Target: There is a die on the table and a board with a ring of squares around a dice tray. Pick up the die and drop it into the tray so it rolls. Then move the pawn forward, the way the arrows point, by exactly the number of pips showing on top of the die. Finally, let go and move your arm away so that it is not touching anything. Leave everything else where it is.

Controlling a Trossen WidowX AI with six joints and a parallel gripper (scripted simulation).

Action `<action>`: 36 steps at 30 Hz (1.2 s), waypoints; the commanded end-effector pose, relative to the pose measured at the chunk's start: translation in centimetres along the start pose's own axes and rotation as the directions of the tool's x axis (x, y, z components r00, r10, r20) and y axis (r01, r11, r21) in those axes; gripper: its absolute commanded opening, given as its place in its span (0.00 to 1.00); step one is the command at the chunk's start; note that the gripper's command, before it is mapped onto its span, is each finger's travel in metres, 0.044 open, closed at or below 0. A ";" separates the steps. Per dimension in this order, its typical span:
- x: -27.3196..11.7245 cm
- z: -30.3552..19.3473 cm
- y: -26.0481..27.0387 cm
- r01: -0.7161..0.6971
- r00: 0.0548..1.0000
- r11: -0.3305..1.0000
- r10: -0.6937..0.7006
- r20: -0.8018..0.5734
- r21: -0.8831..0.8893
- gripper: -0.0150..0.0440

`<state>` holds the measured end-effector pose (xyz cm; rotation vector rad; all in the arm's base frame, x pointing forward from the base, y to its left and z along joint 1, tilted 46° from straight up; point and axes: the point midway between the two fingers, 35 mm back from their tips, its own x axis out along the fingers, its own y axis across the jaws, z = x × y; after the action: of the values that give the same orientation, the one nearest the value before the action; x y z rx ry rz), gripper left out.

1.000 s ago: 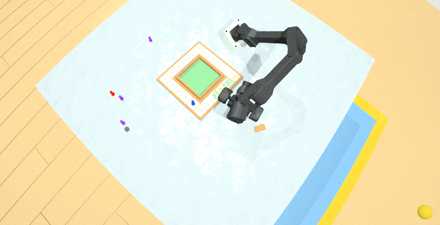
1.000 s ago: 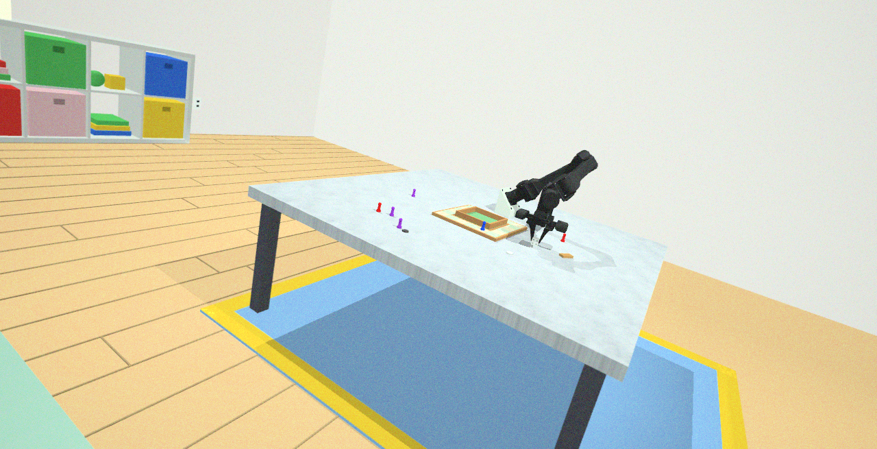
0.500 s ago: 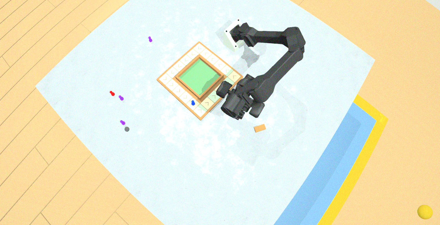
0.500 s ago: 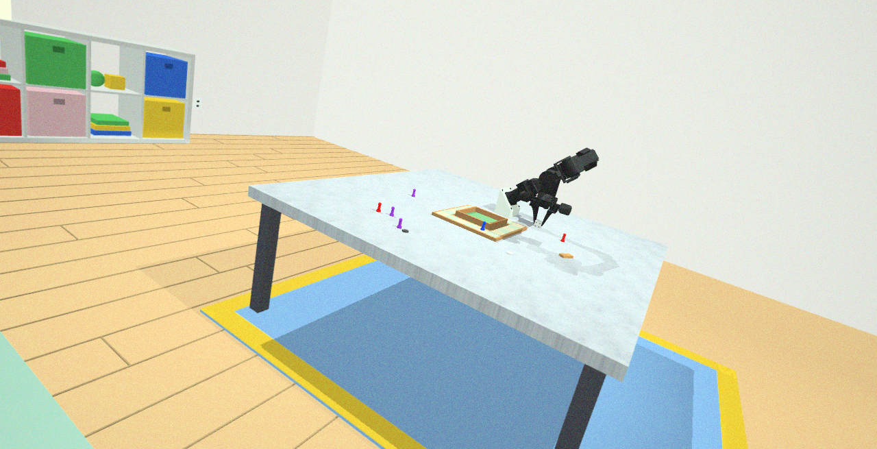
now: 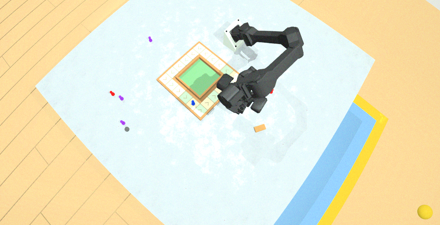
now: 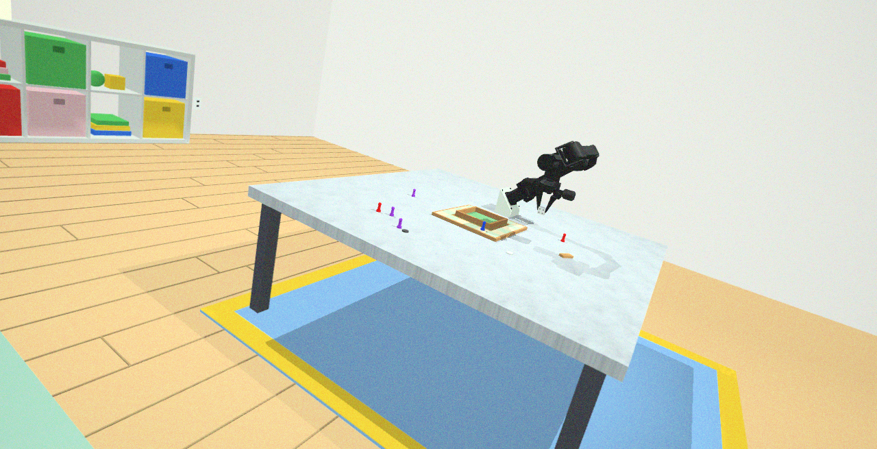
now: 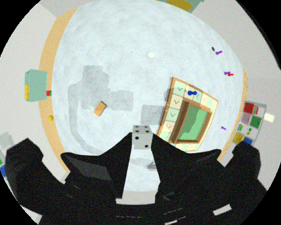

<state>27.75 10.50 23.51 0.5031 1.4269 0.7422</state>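
Note:
My gripper (image 6: 541, 208) (image 7: 140, 135) is shut on the white die (image 6: 540, 210) (image 7: 142, 141) and holds it above the table, beside the board's near-right side in the top view, where the arm hides the die. In the wrist view one die face shows four pips and another shows two. The square board (image 5: 178, 99) (image 6: 464, 227) (image 7: 168, 96) has arrowed squares around a wooden-walled tray with a green floor (image 5: 190, 74) (image 6: 479, 217) (image 7: 197, 121). The tray is empty. The blue pawn (image 5: 193, 103) (image 6: 483, 225) (image 7: 192, 93) stands on a square near the board's front corner.
An orange block (image 5: 260, 127) (image 6: 566, 255) (image 7: 100, 109) and a red pawn (image 5: 271, 91) (image 6: 563, 237) are right of the board. A white disc (image 6: 509, 252) (image 7: 151, 55) lies in front. Another red pawn (image 5: 112, 93), three purple pawns and a dark disc (image 5: 126, 129) are left.

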 end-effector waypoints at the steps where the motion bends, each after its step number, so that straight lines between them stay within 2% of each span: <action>1: 0.1 0.4 -1.7 0.004 1.000 0.994 -0.004 0.001 0.112 0.25; 9: 0.7 0.9 -5.7 0.015 1.000 0.925 -0.016 0.001 0.379 0.25; 17: 1.3 0.8 -9.8 0.018 1.000 0.788 -0.023 0.001 0.616 0.25; 27: 2.1 -0.1 -14.5 0.014 1.000 0.535 -0.025 -0.001 0.845 0.25; 36: 2.9 -1.5 -18.5 0.007 1.000 0.254 -0.019 -0.003 0.967 0.25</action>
<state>29.65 0.52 9.65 1.3850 1.7541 -0.2263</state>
